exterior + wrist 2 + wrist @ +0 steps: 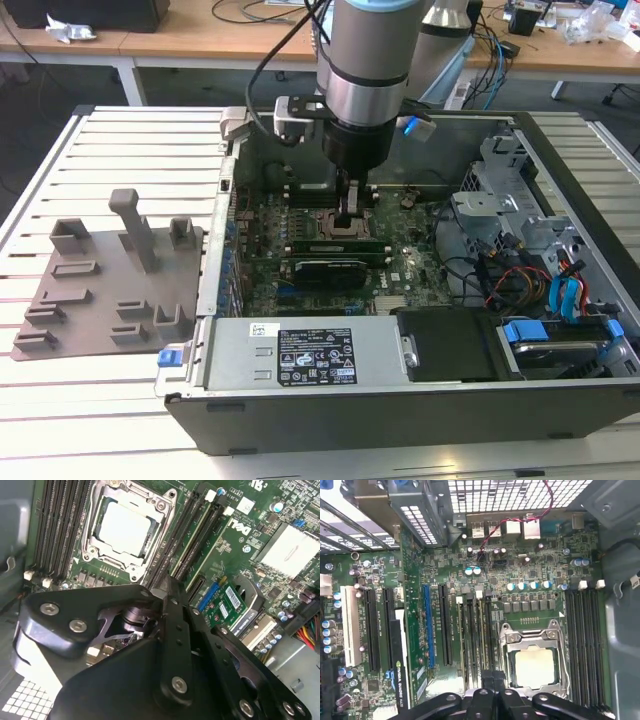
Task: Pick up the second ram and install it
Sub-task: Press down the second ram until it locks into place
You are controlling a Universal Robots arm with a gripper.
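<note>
My gripper [352, 220] reaches down into the open computer case, right beside the square metal CPU socket [328, 226]. In both wrist views its fingers meet over the long memory slots next to the CPU socket [535, 665] [125, 527]. The gripper [493, 675] [162, 587] is shut, holding nothing. A green strip [320, 243] lies along the slots in the exterior view.
A wider black card [325, 268] with a green edge stands in front of the slots. Drive bays [500, 200] and coloured cables [545, 285] crowd the exterior view's right. A grey parts holder [110, 280] lies on the slatted table at the left.
</note>
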